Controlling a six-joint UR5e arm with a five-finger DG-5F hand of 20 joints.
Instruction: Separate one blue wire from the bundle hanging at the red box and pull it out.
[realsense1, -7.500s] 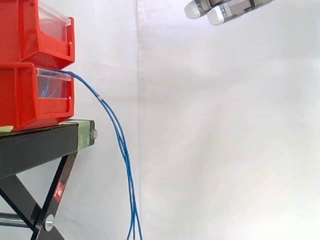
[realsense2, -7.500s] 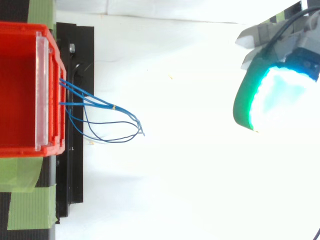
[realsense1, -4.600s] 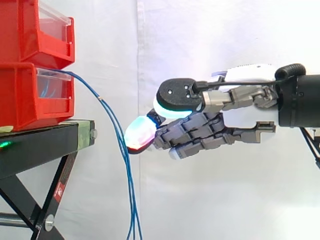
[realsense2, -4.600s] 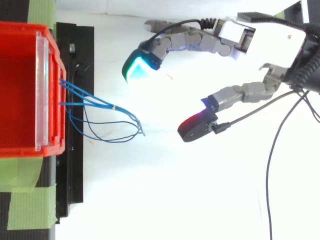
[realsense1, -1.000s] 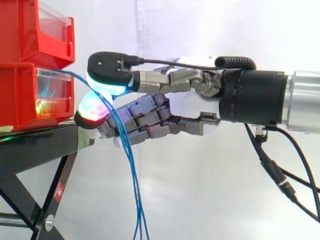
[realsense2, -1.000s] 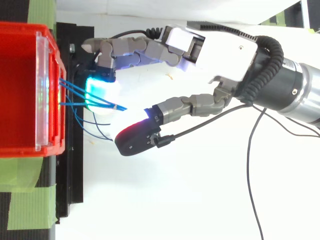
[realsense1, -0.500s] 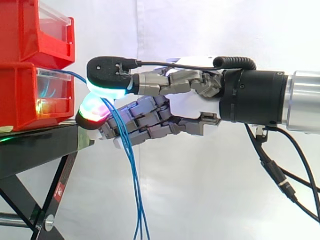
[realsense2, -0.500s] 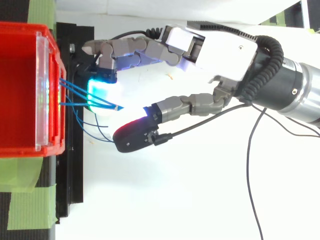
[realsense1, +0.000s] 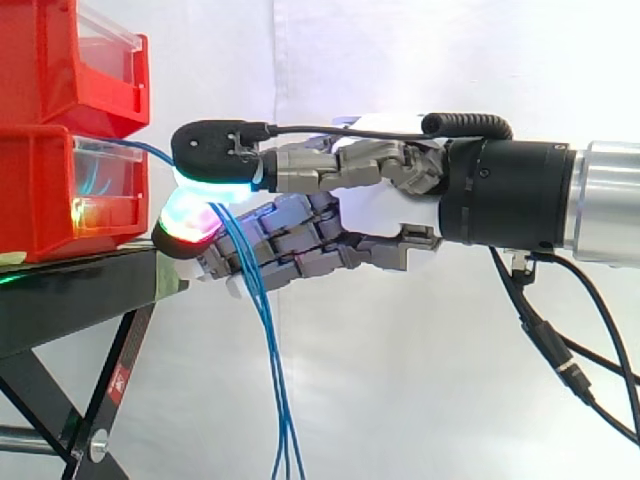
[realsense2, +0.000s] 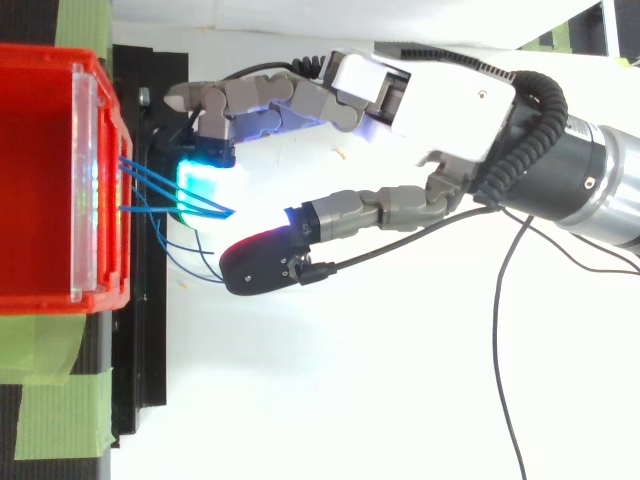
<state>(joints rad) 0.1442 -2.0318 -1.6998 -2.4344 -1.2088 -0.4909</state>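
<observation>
Closing since half a second ago, your hand (realsense1: 350, 215) is part open, gripping nothing, with the blue wires (realsense1: 268, 340) hanging down between thumb (realsense1: 215, 150) and fingertips (realsense1: 190, 222) beside the red bin (realsense1: 50, 190).

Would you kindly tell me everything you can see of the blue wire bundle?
The blue wire bundle is a few thin, glossy blue strands. They leave the front of the lower red bin, arch outward and hang slack, close together, past the side view's lower edge. Seen from above, they fan out from the bin, meet at one point and loop. Near the top they run through the hand; whether it grips them cannot be told.
</observation>
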